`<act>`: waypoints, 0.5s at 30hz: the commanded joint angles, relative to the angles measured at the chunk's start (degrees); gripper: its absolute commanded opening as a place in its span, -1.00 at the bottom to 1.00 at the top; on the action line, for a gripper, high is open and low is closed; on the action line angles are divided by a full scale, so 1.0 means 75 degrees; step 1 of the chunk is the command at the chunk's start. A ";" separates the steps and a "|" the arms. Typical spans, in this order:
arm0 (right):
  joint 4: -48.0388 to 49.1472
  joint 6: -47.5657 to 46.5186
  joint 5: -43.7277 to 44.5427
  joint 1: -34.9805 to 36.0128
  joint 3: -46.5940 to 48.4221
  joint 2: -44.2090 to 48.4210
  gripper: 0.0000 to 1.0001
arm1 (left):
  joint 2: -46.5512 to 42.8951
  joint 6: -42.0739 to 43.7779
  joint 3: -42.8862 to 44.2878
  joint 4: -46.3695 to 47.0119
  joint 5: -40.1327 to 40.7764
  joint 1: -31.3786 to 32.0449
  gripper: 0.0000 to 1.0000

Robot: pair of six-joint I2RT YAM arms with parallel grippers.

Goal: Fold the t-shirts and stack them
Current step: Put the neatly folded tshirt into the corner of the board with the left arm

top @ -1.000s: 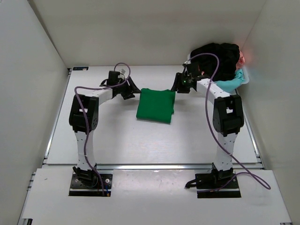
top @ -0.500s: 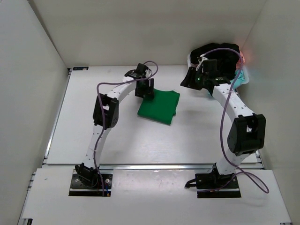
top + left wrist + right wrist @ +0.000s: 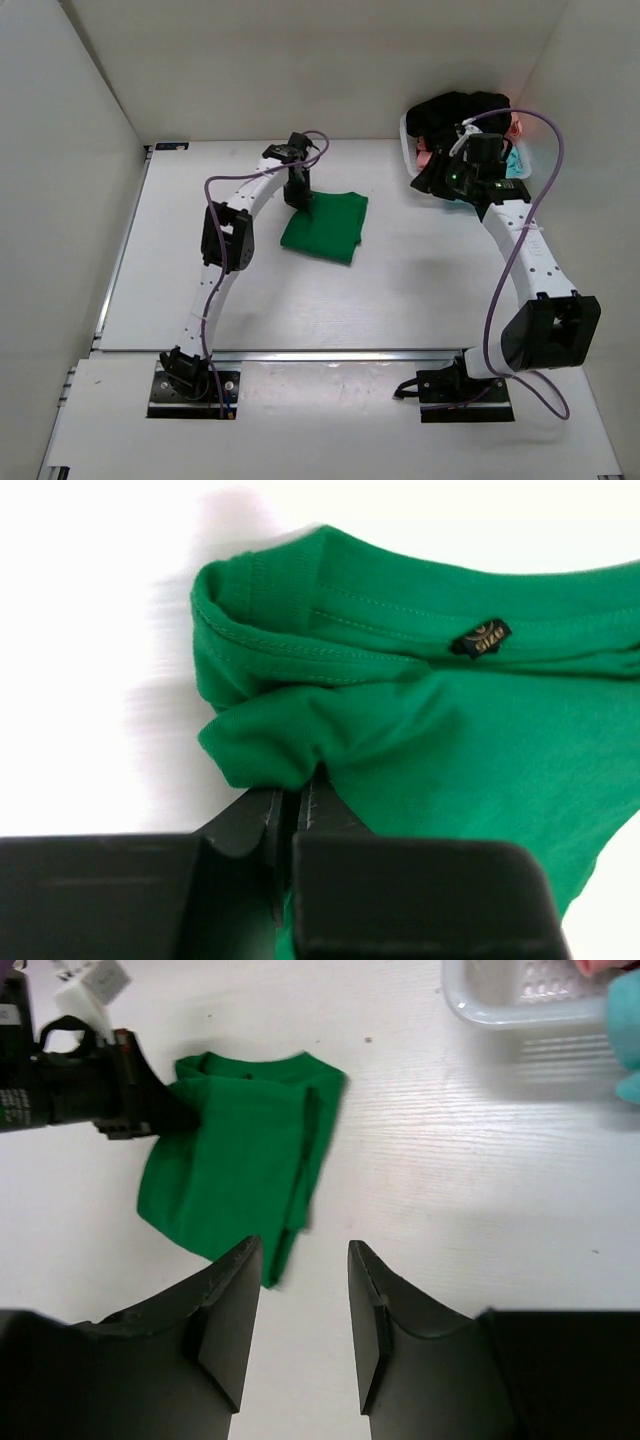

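Observation:
A bright green t-shirt [image 3: 325, 228], folded, lies on the white table mid-back. My left gripper [image 3: 299, 200] is at its back-left corner. In the left wrist view the jaws [image 3: 297, 780] are shut on a bunched fold of the green t-shirt [image 3: 450, 740], just below the collar with its black label [image 3: 480, 638]. My right gripper [image 3: 424, 182] hangs above the table between the shirt and the basket; its jaws [image 3: 303, 1250] are open and hold nothing. Black [image 3: 465, 112], pink [image 3: 516, 128] and teal [image 3: 512, 162] t-shirts are heaped in the basket.
The white plastic basket [image 3: 500, 1005] stands at the back right corner against the wall. White walls enclose the table on the left, back and right. Purple cables loop off both arms. The left arm [image 3: 80, 1085] shows in the right wrist view beside the green shirt [image 3: 240, 1160].
My left gripper has shut on the green shirt's back-left corner and the shirt has shifted slightly left. The right arm has swung right and back, away from the shirt, toward the basket.

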State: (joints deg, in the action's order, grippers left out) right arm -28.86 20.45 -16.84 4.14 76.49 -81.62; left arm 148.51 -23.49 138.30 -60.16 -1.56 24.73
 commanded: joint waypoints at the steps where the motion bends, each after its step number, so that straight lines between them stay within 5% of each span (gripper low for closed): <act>1: -0.0393 -0.0126 0.0195 -0.0189 0.0207 0.0324 -0.26 | -0.0090 -0.0455 -0.0265 -0.0486 0.0898 -0.0614 -1.00; 8: -0.0440 0.0285 -0.0228 -0.0787 0.0535 0.0033 -0.40 | 0.0449 -0.0397 0.1166 -0.1155 0.0735 -0.2452 -1.00; 15: -0.0803 0.0133 0.0147 -0.0167 0.1238 -0.0460 -0.36 | 0.0296 -0.0361 0.0882 0.0602 0.0711 -0.3742 -1.00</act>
State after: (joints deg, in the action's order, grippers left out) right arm -33.98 21.85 -16.43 0.71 82.46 -84.36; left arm 151.52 -26.87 144.31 -60.62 0.95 -1.43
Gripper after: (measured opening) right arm 0.322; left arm 0.210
